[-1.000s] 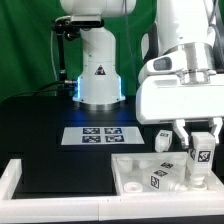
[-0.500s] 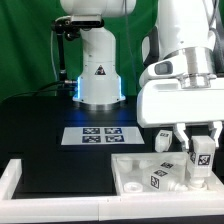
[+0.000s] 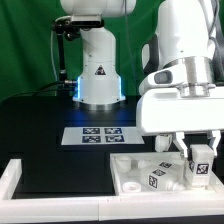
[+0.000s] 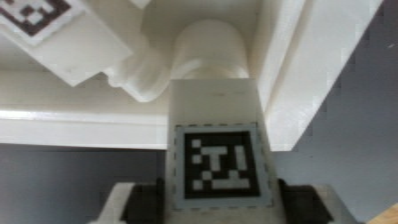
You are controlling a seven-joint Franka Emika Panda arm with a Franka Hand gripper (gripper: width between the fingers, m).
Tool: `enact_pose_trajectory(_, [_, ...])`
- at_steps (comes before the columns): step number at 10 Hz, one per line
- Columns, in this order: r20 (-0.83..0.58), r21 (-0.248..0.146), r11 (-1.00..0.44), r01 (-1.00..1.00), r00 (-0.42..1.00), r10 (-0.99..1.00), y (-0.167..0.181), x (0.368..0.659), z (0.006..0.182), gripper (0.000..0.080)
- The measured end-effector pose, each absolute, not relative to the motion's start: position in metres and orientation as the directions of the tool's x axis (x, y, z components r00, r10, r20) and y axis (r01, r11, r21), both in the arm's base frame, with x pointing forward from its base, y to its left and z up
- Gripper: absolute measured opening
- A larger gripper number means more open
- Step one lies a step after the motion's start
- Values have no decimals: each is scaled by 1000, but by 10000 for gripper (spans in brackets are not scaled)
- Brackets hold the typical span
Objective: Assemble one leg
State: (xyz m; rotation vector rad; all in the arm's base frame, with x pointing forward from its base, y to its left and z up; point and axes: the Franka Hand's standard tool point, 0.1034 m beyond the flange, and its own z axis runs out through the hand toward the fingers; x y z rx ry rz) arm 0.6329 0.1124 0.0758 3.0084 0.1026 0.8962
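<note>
My gripper point(image 3: 199, 160) is shut on a leg point(image 3: 200, 162), a stubby white block with a black-and-white tag, at the exterior view's right. It holds the leg upright over the right part of the large white panel point(image 3: 140, 164). In the wrist view the leg point(image 4: 221, 140) fills the middle, its tag facing the camera, with the dark fingers point(image 4: 150, 204) pressed on both its sides and the panel point(image 4: 107, 60) beyond it. Another tagged leg point(image 3: 157, 181) lies on the panel. A further leg point(image 3: 163, 143) lies just behind the panel.
The marker board point(image 3: 98, 135) lies flat on the black table in front of the robot base point(image 3: 99, 85). A white rail point(image 3: 12, 172) borders the table's near left corner. A small white knob point(image 3: 131, 187) sits on the panel near its front.
My gripper with the leg has moved down, lower over the panel. The leg lying on the panel has shifted slightly left with the panel.
</note>
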Motion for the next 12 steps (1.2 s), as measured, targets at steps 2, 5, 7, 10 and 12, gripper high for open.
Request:
enact_pose_trajectory(2, [567, 24, -998, 66, 821, 68, 114, 631, 76, 287])
enact_pose_trajectory(5, [567, 25, -997, 68, 820, 70, 113, 631, 76, 473])
enact_pose_trajectory(7, [536, 41, -997, 67, 841, 79, 87, 635, 82, 607])
enact_pose_trajectory(10, [404, -30, -999, 13, 915, -1, 80, 638, 83, 646])
enact_pose_trajectory(12, [304, -66, -998, -15, 952, -34, 96, 647, 88, 649])
